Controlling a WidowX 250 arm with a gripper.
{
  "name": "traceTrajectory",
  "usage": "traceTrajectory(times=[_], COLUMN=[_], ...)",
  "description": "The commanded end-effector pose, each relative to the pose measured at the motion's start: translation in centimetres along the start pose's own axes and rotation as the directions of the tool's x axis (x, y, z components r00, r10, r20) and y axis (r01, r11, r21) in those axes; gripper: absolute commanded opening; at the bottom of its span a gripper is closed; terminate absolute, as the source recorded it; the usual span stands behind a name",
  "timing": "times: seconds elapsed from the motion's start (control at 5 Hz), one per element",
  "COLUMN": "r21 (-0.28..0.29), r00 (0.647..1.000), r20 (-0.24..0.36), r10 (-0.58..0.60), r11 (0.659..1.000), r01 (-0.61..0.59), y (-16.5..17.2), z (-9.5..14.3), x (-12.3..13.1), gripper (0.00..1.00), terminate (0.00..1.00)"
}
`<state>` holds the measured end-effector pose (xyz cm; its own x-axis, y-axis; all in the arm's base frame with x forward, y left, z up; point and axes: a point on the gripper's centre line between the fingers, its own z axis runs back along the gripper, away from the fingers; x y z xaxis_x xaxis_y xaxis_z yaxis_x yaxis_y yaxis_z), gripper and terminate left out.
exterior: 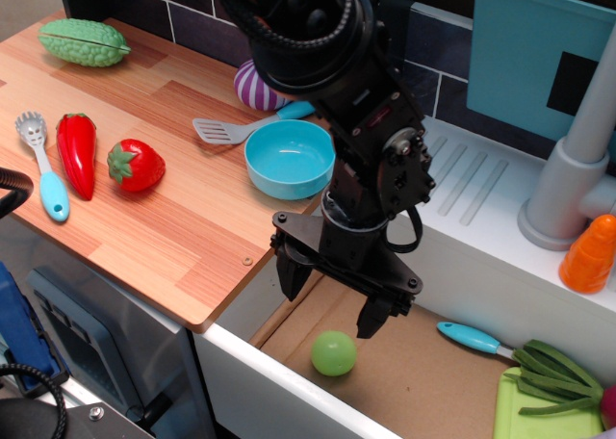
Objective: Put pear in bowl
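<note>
1. Starting at the left, the wooden table (pixel 192 237) carries a bumpy green gourd (pixel 84 42), a blue-handled spoon (pixel 43 165), a red pepper (pixel 77 152) and a strawberry (pixel 135 165); none of them bears on the task.
2. Next comes the bowl (pixel 289 158), light blue, upright near the table's right edge, with a spatula (pixel 231 128) just behind it. Its inside looks empty.
3. Right of and below the bowl hangs the end effector (pixel 334 299), pointing downward with its two dark fingers spread apart and nothing between them.
4. The pear (pixel 334 352) lies loose on the brown floor of the sunken basin (pixel 414 381), below the table's level. It sits almost straight under the gap between the fingers, slightly toward the viewer, and apart from them. Being nearly round, it shows no clear long axis.
5. My reading: the coming move is a short drop to straddle the pear, then a lift up and leftward over the basin edge to the bowl.
6. Farther right in the basin are a blue-handled tool (pixel 472 338) and green leafy items (pixel 553 381); an orange carrot (pixel 589 256) stands by the grey faucet (pixel 568 174).
</note>
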<state>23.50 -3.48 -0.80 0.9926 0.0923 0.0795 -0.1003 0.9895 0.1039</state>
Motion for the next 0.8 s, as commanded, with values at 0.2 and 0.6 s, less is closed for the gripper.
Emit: traceTrajectory(times=[0.2,0.6], r21=[-0.030,-0.069], r00=[0.999,0.997], r20=[0.047,0.073], r10=[-0.009,-0.013], r11=[0.999,0.997], r01=[0.010,0.018], y=[0.2,0.3], z=[-1.7,-3.8], x=[0.1,0.3], gripper=[1.00,1.00], terminate=[0.00,0.00])
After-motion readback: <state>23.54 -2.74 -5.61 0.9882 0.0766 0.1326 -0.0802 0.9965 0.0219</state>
